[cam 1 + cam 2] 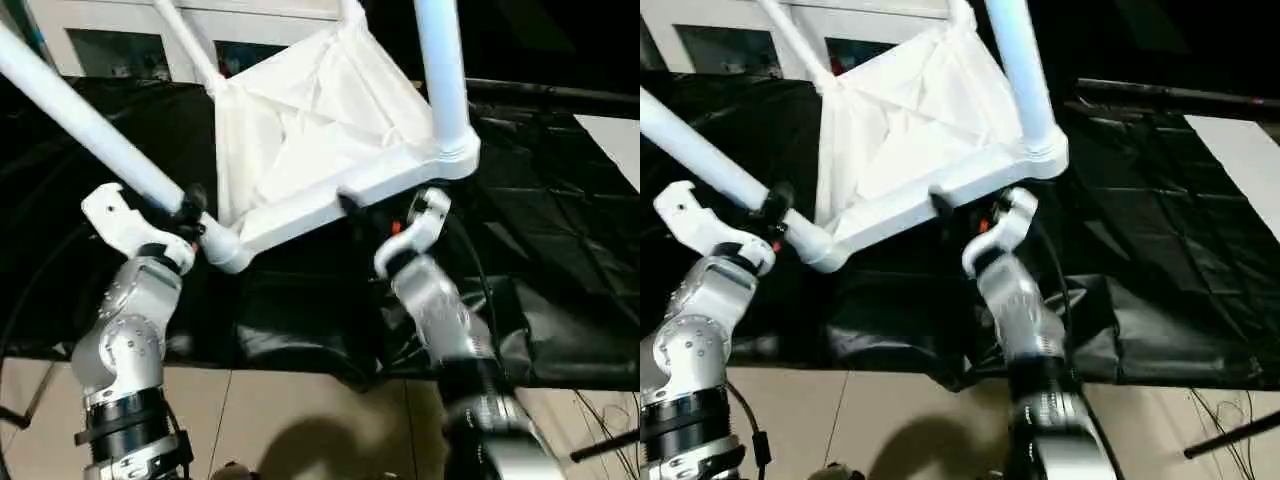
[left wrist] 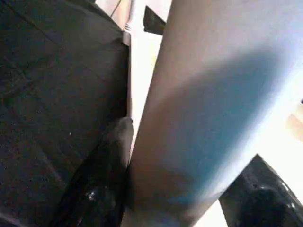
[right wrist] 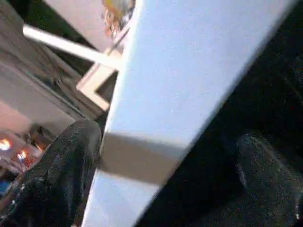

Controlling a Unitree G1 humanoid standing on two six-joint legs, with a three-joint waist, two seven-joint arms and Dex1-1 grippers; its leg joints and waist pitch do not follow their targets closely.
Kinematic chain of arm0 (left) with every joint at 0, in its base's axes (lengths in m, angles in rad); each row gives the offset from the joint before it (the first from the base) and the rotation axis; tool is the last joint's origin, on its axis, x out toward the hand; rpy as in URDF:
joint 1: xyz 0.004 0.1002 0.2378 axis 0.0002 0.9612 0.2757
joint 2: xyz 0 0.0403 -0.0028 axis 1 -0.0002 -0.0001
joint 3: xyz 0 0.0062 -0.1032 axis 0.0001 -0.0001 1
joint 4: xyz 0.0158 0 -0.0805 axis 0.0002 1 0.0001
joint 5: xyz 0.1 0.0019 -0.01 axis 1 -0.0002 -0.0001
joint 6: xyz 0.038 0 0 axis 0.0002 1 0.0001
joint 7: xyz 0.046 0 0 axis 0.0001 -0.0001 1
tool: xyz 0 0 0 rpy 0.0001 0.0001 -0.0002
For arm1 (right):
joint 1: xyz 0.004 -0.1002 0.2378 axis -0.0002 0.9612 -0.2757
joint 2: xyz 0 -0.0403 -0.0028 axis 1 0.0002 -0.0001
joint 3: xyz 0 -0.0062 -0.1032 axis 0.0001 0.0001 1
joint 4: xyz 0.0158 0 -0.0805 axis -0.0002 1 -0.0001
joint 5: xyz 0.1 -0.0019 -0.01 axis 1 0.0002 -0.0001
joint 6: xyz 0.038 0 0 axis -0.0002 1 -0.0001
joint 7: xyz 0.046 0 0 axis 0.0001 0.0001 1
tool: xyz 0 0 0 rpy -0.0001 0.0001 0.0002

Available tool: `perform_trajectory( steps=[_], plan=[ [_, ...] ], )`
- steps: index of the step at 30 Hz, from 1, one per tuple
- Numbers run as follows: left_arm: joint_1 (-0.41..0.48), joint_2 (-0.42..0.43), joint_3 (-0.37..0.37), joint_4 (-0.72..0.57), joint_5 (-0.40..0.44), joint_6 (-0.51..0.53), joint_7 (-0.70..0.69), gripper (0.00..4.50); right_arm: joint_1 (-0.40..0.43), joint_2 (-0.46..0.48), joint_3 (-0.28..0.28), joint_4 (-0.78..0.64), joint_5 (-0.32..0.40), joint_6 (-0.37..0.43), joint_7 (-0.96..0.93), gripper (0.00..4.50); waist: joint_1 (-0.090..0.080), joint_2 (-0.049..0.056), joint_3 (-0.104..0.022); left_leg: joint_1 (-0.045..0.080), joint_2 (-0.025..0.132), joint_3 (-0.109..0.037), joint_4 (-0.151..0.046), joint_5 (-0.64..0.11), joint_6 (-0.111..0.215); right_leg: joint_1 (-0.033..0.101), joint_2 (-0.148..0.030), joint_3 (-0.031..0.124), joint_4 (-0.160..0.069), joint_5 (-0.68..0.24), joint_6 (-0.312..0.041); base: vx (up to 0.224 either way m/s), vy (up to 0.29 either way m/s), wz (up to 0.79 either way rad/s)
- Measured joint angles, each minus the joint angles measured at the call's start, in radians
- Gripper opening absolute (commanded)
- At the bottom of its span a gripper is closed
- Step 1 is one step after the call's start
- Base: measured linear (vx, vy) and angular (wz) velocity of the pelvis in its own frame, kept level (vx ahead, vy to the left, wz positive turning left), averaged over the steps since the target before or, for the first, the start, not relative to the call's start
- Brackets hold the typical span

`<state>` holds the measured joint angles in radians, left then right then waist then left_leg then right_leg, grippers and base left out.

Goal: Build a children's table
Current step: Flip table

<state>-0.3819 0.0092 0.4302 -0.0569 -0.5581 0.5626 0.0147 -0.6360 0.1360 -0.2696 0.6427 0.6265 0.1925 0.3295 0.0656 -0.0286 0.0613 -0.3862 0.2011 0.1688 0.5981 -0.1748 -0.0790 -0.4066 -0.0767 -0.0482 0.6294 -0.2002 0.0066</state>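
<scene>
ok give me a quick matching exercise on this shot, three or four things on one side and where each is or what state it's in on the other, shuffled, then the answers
Things:
1. left gripper
2. right gripper
3. tabletop
4. black sheet

States:
A. lifted and tilted, ribbed underside facing the camera
B. covers the worktable beneath
C. closed around a tube leg near its corner socket
D. jaws wide, astride the tabletop's near edge rail

Pairs: 1-C, 2-D, 3-A, 4-B
</scene>
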Motion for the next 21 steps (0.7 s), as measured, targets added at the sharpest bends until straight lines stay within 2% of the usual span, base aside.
perform_trajectory(
  steps=[5, 8, 12, 13, 16, 18, 21],
  plan=[
    [0.004, -0.002, -0.004, -0.009, 0.000, 0.012, 0.000, 2.24, -0.059, -0.001, -0.008, 0.107, -0.001, -0.026, 0.035, 4.50, -0.001, -0.001, 0.001, 0.000, 0.002, 0.002, 0.000, 0.003, 0.005, 0.000, 0.000, -0.001, 0.001, 0.000, 0.000, 0.000, 0.000, 0.00],
    [0.020, -0.001, -0.013, -0.034, -0.007, 0.027, -0.001, 2.24, -0.129, -0.003, -0.025, 0.201, -0.001, -0.053, 0.051, 4.50, -0.001, -0.003, 0.001, 0.000, 0.002, 0.003, 0.001, 0.003, 0.005, 0.000, 0.000, -0.001, 0.001, 0.000, 0.000, 0.000, 0.000, 0.00],
    [0.026, 0.000, -0.031, -0.050, -0.008, 0.044, -0.009, 2.24, -0.190, -0.002, -0.052, 0.284, 0.009, -0.087, 0.049, 4.50, 0.011, -0.011, 0.000, 0.000, 0.004, 0.004, 0.001, 0.004, 0.005, 0.000, 0.000, -0.001, 0.001, 0.000, 0.000, 0.000, 0.000, 0.00],
    [0.028, 0.000, -0.037, -0.054, -0.008, 0.045, -0.009, 2.24, -0.200, -0.002, -0.064, 0.304, 0.012, -0.093, 0.045, 4.24, 0.014, -0.014, -0.001, 0.000, 0.004, 0.005, 0.001, 0.004, 0.005, 0.000, 0.000, -0.001, 0.001, 0.000, 0.000, 0.000, 0.000, 0.00],
    [0.031, -0.002, -0.036, -0.060, -0.008, 0.042, -0.008, 2.24, -0.218, -0.001, -0.088, 0.348, 0.016, -0.108, 0.031, 4.14, 0.018, -0.024, -0.001, 0.001, 0.004, 0.006, 0.001, 0.003, 0.005, 0.000, 0.000, -0.001, 0.002, 0.000, 0.000, 0.000, 0.000, 0.00],
    [0.033, -0.006, -0.035, -0.065, -0.007, 0.040, -0.007, 2.24, -0.225, -0.001, -0.097, 0.362, 0.030, -0.117, 0.030, 3.87, 0.018, -0.028, -0.001, 0.001, 0.005, 0.006, 0.001, 0.003, 0.005, 0.000, 0.000, -0.001, 0.002, 0.000, 0.000, 0.000, 0.000, 0.00],
    [0.038, -0.015, -0.035, -0.069, -0.006, 0.023, 0.000, 2.24, -0.239, 0.000, -0.114, 0.392, 0.034, -0.134, 0.030, 3.69, 0.018, -0.033, 0.000, 0.001, 0.005, 0.006, 0.001, 0.003, 0.005, 0.000, 0.000, 0.000, 0.002, 0.000, 0.000, 0.000, 0.000, 0.00]
  ],
)
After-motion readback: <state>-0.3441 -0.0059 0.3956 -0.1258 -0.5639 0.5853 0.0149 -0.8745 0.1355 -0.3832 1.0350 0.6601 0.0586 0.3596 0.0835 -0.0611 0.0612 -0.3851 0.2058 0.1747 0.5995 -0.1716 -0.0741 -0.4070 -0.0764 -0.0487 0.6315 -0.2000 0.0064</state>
